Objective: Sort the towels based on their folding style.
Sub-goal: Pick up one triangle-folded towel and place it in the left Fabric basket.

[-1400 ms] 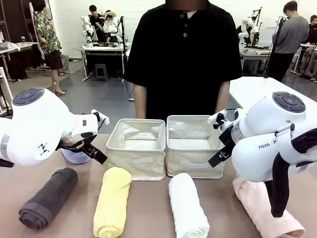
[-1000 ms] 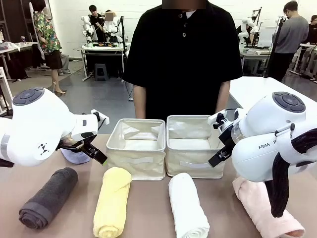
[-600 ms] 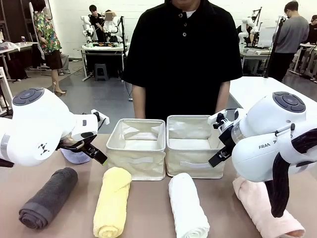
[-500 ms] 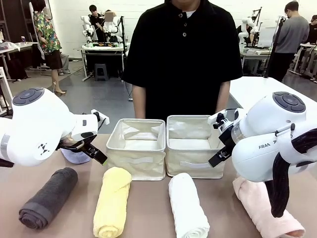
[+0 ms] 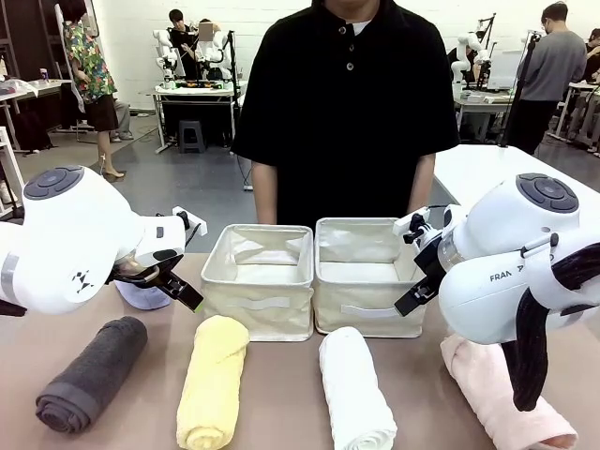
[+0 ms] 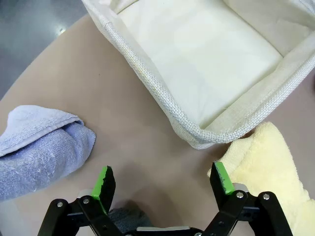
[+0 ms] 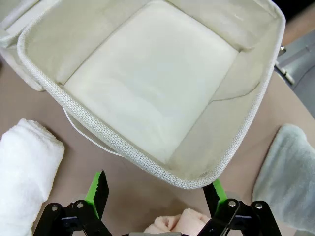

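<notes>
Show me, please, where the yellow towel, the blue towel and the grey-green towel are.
yellow towel point(image 5: 214, 380), front view, middle of the roll.
blue towel point(image 6: 39, 147), left wrist view, middle of its visible part.
grey-green towel point(image 7: 288, 177), right wrist view, middle of its visible part.

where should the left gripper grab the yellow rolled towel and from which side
Across the middle of the yellow towel, from straight above, jaws either side of its width. It lies flat as a long roll, one end by the left basket, so a mid-length pinch should keep it rolled. The left gripper is open.
</notes>
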Tool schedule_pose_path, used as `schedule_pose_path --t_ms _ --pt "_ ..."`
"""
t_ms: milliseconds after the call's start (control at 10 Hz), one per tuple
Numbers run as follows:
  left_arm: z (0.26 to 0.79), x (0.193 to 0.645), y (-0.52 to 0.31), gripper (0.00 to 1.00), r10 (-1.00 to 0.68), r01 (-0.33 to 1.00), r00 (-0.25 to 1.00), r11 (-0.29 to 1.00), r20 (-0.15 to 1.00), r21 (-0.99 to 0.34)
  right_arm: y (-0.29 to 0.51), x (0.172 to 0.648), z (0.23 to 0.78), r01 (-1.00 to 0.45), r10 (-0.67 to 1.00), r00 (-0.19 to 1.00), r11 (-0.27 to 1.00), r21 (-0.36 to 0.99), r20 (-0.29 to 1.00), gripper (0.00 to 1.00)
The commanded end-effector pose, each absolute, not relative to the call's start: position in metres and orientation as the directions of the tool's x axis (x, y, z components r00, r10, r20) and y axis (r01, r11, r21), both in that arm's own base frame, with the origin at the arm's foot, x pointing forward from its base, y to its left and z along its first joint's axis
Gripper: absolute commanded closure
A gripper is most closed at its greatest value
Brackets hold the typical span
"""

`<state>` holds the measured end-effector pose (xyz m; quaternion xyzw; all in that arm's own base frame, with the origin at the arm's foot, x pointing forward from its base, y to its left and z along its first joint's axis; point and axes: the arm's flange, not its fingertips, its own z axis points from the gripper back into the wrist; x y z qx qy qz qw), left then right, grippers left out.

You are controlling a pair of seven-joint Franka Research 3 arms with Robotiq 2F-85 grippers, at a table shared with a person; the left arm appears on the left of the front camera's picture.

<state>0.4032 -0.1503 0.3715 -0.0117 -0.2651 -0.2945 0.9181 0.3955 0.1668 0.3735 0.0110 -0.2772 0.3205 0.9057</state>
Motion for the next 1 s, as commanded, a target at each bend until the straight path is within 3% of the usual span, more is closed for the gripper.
schedule_pose_path --t_ms 0,100,500,700,900 --pt "0.372 0.403 -0.15 0.0 -0.535 0.547 0.686 0.826 0.494 0.135 0.167 0.396 0.373 -0.587 0.574 0.641 0.794 -0.158 0.509 0.0" --pt "0.372 0.403 -0.15 0.0 -0.535 0.547 0.686 0.826 0.494 0.135 0.169 0.376 0.423 -0.557 0.572 0.608 0.801 -0.218 0.551 0.0" --pt "0.552 0.345 -0.182 0.0 -0.613 0.571 0.636 0.782 0.469 0.248 0.163 0.292 0.631 -0.465 0.564 0.535 0.818 -0.338 0.629 0.0" --pt "0.617 0.306 -0.189 0.0 -0.613 0.536 0.598 0.785 0.516 0.312 0.166 0.268 0.672 -0.463 0.569 0.538 0.816 -0.346 0.622 0.0" --pt "0.653 0.278 -0.185 0.0 -0.591 0.491 0.559 0.801 0.582 0.342 0.168 0.259 0.673 -0.45 0.58 0.553 0.812 -0.372 0.597 0.0"
